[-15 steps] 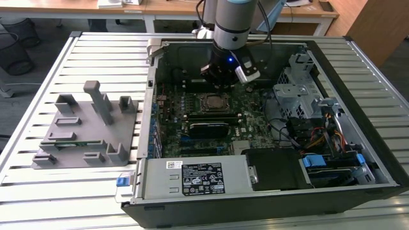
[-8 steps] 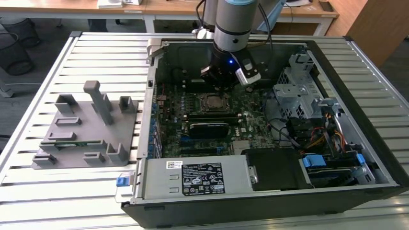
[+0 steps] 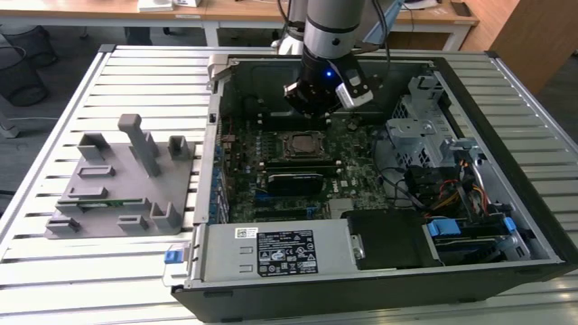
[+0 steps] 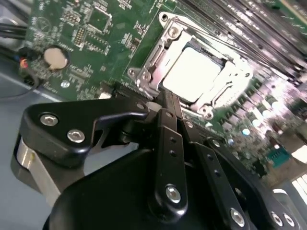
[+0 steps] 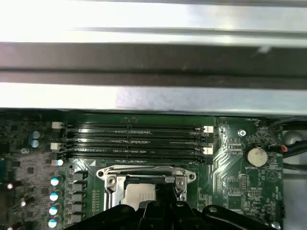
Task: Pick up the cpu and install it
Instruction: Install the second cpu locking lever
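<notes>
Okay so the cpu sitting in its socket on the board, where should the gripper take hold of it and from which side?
From straight above, on two opposite edges. The cpu lies flat in the socket, shiny top up, and the metal frame hugs its sides, so its thin rim is probably all the gripper can pinch.

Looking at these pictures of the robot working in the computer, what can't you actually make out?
- The cpu: glare washes out its top in the second wrist view.
- The socket: too small in the exterior view.
</notes>
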Motion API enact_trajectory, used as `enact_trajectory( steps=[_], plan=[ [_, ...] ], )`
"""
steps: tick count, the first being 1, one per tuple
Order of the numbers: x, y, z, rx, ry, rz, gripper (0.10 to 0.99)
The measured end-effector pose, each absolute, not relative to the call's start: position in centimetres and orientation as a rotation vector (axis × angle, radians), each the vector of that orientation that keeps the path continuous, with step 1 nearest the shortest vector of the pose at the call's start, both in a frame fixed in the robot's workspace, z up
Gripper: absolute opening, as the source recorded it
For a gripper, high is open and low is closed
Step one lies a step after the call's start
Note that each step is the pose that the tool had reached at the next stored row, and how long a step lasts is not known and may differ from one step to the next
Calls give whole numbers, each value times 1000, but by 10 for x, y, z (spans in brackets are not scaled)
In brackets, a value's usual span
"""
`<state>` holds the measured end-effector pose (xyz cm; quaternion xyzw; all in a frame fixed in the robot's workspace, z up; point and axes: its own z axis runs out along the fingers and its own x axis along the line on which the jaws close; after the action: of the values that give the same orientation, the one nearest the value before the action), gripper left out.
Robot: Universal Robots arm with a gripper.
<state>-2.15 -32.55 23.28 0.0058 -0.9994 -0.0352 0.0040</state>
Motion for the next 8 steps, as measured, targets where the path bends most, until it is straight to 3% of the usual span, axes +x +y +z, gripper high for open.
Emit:
enact_trajectory(
  steps=[8],
  plan=[
    [-22, -338, 239, 18, -3131, -110, 106]
  ],
)
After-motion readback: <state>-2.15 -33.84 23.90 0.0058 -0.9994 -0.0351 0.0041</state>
